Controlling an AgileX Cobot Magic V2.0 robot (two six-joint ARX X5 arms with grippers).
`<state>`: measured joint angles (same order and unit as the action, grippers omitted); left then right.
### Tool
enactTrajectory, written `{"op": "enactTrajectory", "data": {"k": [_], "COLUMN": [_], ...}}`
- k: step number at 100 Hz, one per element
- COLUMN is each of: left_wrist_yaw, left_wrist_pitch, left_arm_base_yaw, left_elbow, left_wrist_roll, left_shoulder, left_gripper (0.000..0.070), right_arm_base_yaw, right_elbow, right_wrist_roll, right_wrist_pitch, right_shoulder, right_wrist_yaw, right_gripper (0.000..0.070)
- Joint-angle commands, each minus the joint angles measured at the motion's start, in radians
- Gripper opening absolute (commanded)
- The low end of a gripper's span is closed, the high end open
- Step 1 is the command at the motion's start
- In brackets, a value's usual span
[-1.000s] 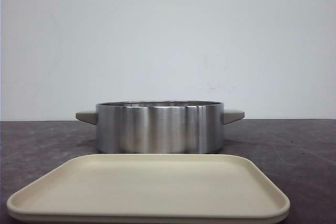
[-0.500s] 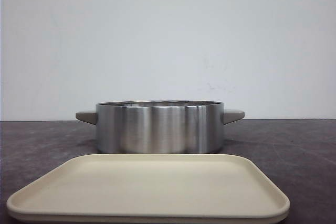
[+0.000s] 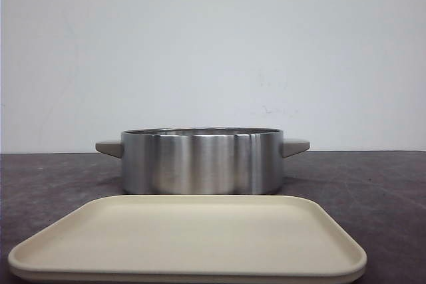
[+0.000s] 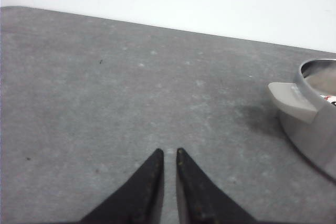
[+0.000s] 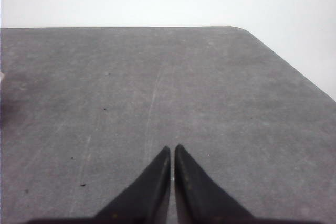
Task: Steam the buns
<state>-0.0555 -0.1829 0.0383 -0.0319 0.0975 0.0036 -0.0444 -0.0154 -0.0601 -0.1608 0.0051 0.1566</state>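
Observation:
No buns show in any view; most of the inside of the pot is hidden. A steel pot (image 3: 202, 161) with two beige handles stands mid-table, and its side and one handle (image 4: 292, 101) show in the left wrist view. A beige tray (image 3: 190, 241) lies bare in front of the pot. My left gripper (image 4: 169, 152) is shut and empty over bare table beside the pot's handle. My right gripper (image 5: 172, 148) is shut and empty over bare table near a rounded table corner. Neither gripper shows in the front view.
The dark grey table (image 3: 373, 177) runs to a white wall behind. Its far edge (image 4: 157, 24) shows in the left wrist view, and its rounded corner (image 5: 247, 31) shows in the right wrist view.

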Motion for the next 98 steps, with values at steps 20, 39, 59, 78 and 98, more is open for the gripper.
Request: {"op": "enactTrajectory", "data": {"k": [20,39,59,78,98], "left_wrist_yaw": [0.003,0.004,0.004,0.004,0.004], "left_wrist_pitch": [-0.01,-0.004,-0.004,-0.004,-0.004], "left_arm_base_yaw": [-0.04,-0.048,-0.048,-0.048,-0.048], "left_elbow": [0.018,0.018,0.018,0.018,0.018], "left_wrist_roll": [-0.086,-0.059,-0.059,-0.059,-0.059], "left_shoulder": [0.0,0.002,0.001,0.001,0.001], "left_gripper": [0.0,0.0,0.0,0.0,0.0], "right_arm_base_yaw": [0.002,0.002,0.002,0.002,0.002], "right_elbow": [0.003,0.003,0.003,0.003,0.003], "right_wrist_roll": [-0.011,-0.011,-0.011,-0.011,-0.011], "right_wrist_pitch": [0.003,0.003,0.003,0.003,0.003], "right_shoulder": [-0.002,-0.002,-0.001,-0.002,-0.002], "right_wrist_yaw": [0.0,0.0,0.0,0.0,0.0], "right_gripper": [0.0007,0.0007,0.0007,0.0007,0.0007]}}
